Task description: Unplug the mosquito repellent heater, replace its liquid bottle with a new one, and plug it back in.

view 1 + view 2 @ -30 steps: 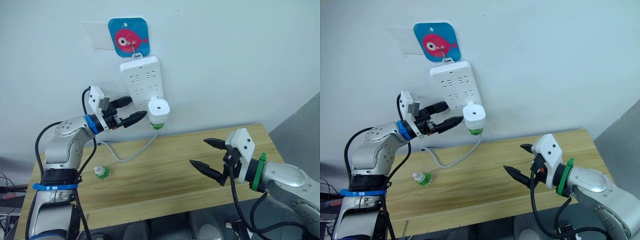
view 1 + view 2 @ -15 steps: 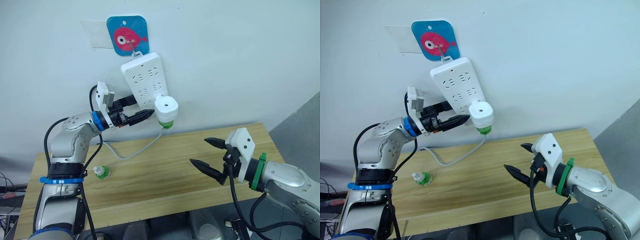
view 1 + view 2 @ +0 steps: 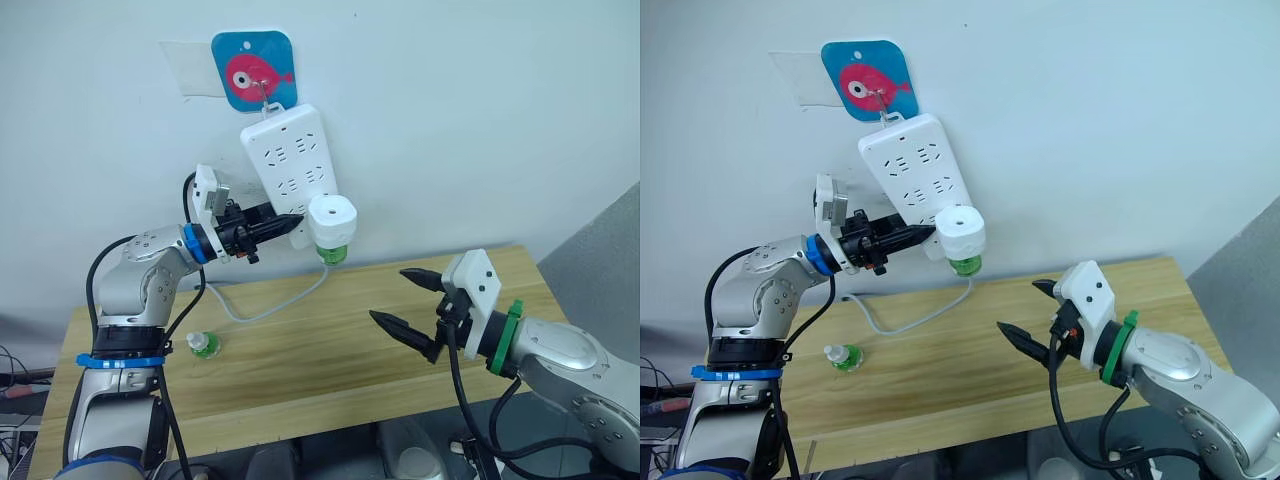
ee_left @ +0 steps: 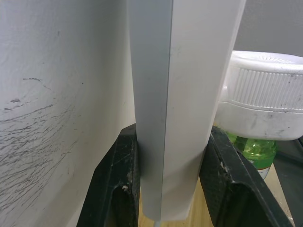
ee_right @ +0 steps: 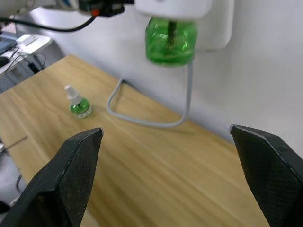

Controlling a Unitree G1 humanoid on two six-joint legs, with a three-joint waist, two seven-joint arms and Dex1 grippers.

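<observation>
Now left end effector [image 3: 285,219] clamped on power strip [image 3: 291,160] edge — heater [image 3: 331,220] just beside, right end effector [image 3: 409,307] wide open.

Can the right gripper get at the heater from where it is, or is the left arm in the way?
Probably yes. The right gripper is open over the table, with free space up to the heater. The left gripper grips the power strip edge on the far side.
</observation>
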